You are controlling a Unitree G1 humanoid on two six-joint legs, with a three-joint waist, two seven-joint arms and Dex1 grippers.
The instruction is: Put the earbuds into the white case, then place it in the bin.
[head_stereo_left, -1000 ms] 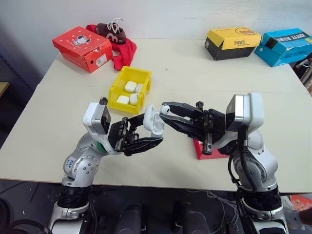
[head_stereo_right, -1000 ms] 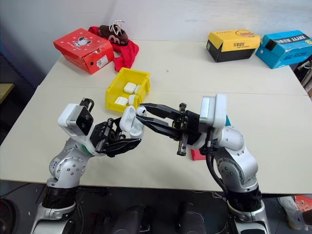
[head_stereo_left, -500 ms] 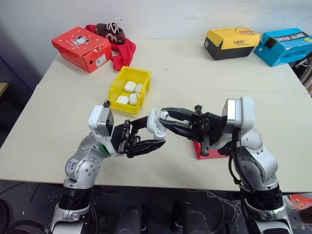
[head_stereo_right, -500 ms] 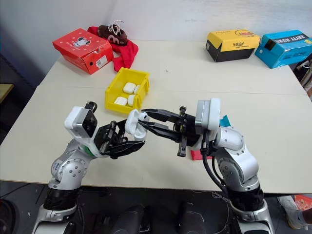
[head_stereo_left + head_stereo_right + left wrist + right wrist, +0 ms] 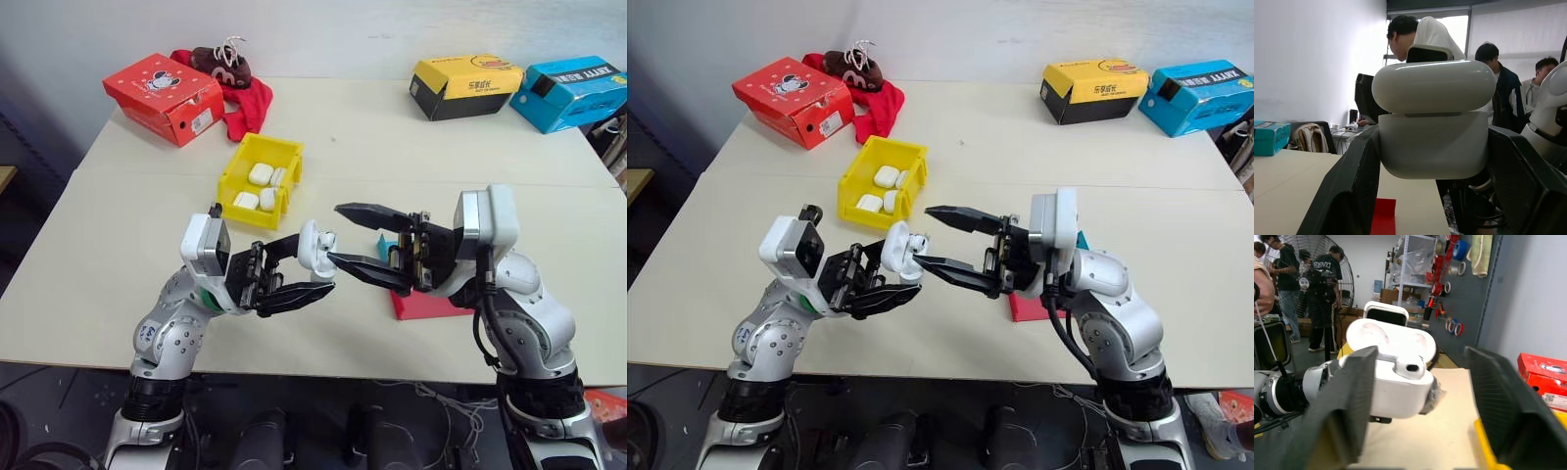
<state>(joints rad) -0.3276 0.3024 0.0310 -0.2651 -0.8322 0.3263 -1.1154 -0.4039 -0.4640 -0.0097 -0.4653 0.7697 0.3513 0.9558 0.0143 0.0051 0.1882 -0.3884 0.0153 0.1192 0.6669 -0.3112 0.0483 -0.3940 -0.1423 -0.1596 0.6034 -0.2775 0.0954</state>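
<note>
Over table (image 5: 392,147): L gripper (image 5: 318,276) clamps white case (image 5: 315,246); R gripper (image 5: 351,235) astride, agape.

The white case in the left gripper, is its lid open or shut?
Open. The white case, clamped in the left gripper, has its lid swung up; the right wrist view shows the inside and an earbud socket.

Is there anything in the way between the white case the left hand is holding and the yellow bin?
Nothing visible. The left hand holds the white case above bare table, and the bin lies just beyond it. The open right hand is beside the case, not toward the bin.
</note>
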